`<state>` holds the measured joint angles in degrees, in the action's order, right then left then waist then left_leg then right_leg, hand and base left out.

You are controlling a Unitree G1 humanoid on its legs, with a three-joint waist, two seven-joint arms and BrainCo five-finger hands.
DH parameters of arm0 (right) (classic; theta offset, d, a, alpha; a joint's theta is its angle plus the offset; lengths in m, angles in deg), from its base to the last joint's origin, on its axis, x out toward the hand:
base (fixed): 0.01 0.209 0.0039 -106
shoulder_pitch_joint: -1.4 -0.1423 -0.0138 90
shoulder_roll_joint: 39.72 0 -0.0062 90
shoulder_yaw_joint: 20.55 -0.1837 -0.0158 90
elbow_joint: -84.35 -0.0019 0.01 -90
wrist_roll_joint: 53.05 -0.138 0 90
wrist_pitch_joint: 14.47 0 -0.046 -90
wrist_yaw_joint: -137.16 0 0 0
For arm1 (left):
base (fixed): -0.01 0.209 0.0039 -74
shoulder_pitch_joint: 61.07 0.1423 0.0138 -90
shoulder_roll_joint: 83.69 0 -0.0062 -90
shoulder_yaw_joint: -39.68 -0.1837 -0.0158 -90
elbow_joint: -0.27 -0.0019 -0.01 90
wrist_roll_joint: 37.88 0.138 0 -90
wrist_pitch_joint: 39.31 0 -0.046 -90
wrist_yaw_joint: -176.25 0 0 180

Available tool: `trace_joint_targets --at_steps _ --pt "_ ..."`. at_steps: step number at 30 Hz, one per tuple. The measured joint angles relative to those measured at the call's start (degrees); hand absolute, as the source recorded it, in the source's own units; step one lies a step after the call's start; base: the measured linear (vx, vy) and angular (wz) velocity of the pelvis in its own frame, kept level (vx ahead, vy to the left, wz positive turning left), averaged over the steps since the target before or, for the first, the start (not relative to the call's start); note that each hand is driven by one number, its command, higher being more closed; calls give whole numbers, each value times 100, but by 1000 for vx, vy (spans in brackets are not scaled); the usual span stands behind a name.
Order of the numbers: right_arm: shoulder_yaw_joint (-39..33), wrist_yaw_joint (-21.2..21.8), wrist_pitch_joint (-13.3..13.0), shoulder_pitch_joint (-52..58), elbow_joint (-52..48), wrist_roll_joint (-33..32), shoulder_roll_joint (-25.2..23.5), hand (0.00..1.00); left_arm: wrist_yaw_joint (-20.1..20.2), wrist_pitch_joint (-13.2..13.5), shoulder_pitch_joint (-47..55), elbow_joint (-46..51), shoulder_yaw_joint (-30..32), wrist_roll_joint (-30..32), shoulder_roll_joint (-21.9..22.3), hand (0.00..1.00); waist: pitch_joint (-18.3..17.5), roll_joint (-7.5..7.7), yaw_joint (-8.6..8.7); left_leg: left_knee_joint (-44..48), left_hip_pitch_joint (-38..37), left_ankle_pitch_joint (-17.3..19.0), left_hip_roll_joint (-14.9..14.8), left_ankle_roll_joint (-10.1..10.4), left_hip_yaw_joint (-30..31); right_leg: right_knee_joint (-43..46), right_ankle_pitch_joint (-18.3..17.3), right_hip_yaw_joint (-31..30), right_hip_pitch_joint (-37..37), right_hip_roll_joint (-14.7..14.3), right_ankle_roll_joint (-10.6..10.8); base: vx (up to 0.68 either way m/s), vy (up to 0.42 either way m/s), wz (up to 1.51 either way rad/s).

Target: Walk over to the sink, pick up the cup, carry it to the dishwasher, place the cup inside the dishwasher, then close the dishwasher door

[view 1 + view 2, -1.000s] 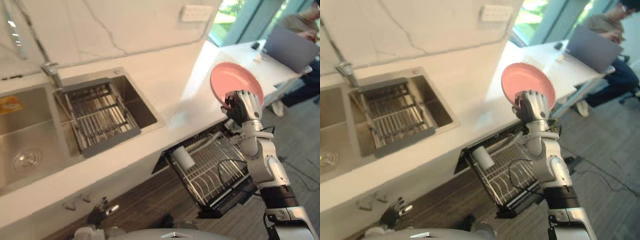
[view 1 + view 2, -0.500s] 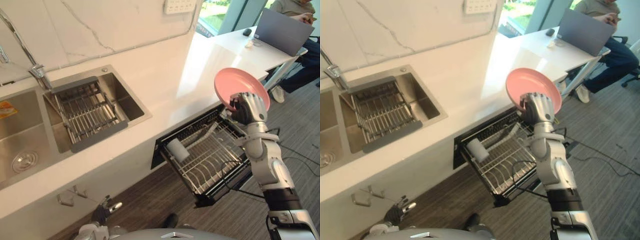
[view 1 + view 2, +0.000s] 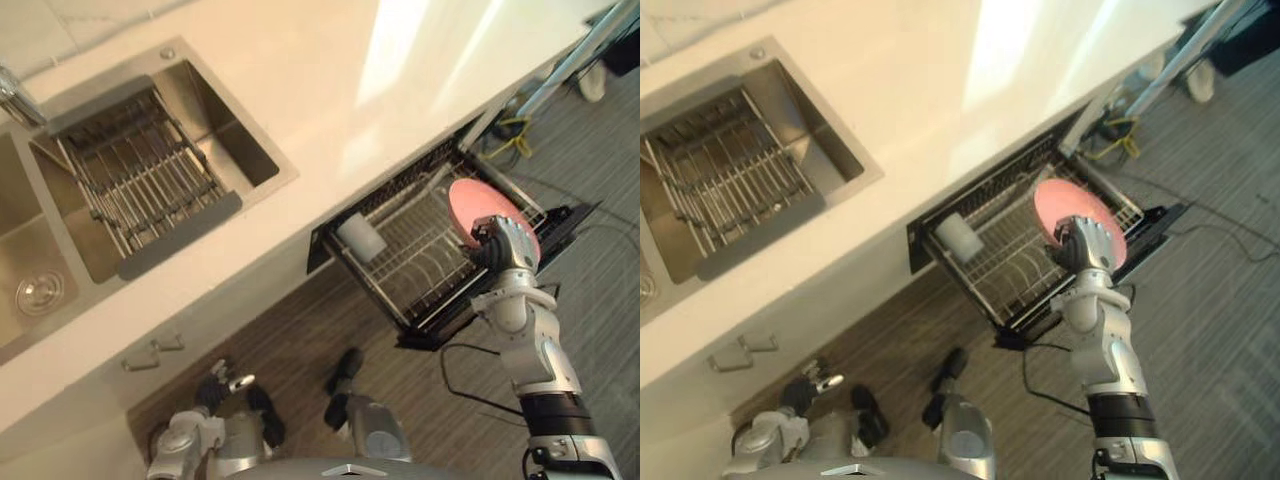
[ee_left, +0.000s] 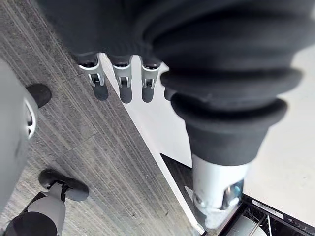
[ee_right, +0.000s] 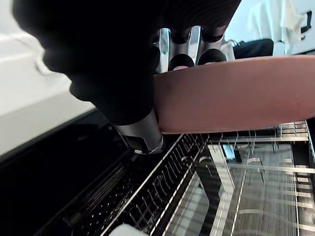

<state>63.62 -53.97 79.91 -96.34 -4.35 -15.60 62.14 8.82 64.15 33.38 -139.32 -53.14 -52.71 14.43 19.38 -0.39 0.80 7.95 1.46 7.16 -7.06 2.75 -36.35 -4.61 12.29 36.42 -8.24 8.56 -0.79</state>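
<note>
Pink plate [image 3: 476,204], gripped in my right hand [image 3: 503,246], hung over the dishwasher rack [image 3: 408,256]; left hand [image 4: 121,79] loose. Slotting it looked next.

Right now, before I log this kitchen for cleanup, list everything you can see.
Sink: one, steel, two basins, set in the countertop.
Drain rack: one, dark grey, in the basin nearer the dishwasher.
Countertop: one, white, around the sink.
Dishwasher rack: one, metal wire, pulled out below the countertop.
Cup: one, white, in the dishwasher rack's sink-side end.
Plate: one, pink, held above the dishwasher rack.
Right hand: silver, curled round the plate's edge.
Left hand: silver, beside the cabinet front, relaxed, empty.
</note>
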Motion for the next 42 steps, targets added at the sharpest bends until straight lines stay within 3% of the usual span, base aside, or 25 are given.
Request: trace_joint_targets --at_steps 7,11,13,16,19,21,22,27,30,37,40,42 --pt "183 77 119 -801 663 -352 -15 100 35 -27 -78 233 -15 -356 -18 0 458 -222 -47 312 498 47 14 -89 36 157 65 -137 -432 146 19 -61 117 5" --pt "664 88 184 -1549 1396 -442 208 100 189 -128 -198 227 -177 -753 -26 0 642 -411 -112 469 809 72 39 -168 135 204 106 -118 -650 233 21 -69 135 12" --pt "794 98 220 -1967 1898 -445 266 100 412 -274 -301 212 -243 -991 -19 0 687 -503 -179 497 965 72 56 -204 188 204 141 -112 -751 266 18 -82 138 16" --pt "1065 77 249 -2833 2900 -565 496 100 939 -869 -561 48 -316 -1683 -23 0 784 -705 -270 511 1177 1 150 -303 287 204 203 -98 -908 331 21 -78 144 21" --pt "1299 97 358 -3718 3588 -681 864 100 1296 -1015 -725 -84 -465 -2120 -18 0 891 -996 -332 502 1279 -34 266 -362 321 204 287 -134 -1016 431 37 -90 188 8" --pt "1439 105 447 -4028 3849 -677 984 100 1402 -1044 -746 -94 -539 -2264 -16 0 909 -1090 -355 494 1329 -66 332 -410 330 204 329 -162 -1083 489 35 -61 173 -4" --pt "1488 108 494 -4137 3981 -677 1022 0 1407 -1045 -747 -91 -578 -2344 -17 0 904 -1098 -373 494 1357 -82 366 -430 332 203 356 -198 -1132 516 31 -46 157 -9" --pt "1505 125 1111 -4466 4548 -1085 1227 0 1425 -1045 -756 -66 -697 -2400 -39 0 889 -1121 -384 485 1352 -103 460 -466 346 218 408 -268 -1163 606 22 -34 134 -3" --pt "1456 122 1155 -4472 4699 -1430 1329 0 1448 -1046 -751 -45 -756 -2442 -40 0 866 -1155 -382 472 1329 -109 465 -481 353 268 403 -262 -1158 625 18 -39 114 3" --pt "897 117 1043 -4191 4353 -2554 1308 0 1649 -1124 -700 83 -877 -2437 20 0 839 -1194 -244 210 1000 -180 490 -486 352 313 247 -245 -931 635 -36 -14 25 0" --pt "514 117 822 -3884 3898 -3383 1303 0 1663 -1208 -544 181 -844 -2432 21 0 839 -1193 -82 -10 798 -257 517 -405 342 308 198 -223 -815 617 -42 18 -3 -2" --pt "32 347 624 -3511 3525 -4213 1297 0 1678 -1207 -404 233 -814 -2373 25 0 839 -1193 22 -153 551 -336 514 -382 328 307 149 -211 -640 563 -7 87 -16 -8"
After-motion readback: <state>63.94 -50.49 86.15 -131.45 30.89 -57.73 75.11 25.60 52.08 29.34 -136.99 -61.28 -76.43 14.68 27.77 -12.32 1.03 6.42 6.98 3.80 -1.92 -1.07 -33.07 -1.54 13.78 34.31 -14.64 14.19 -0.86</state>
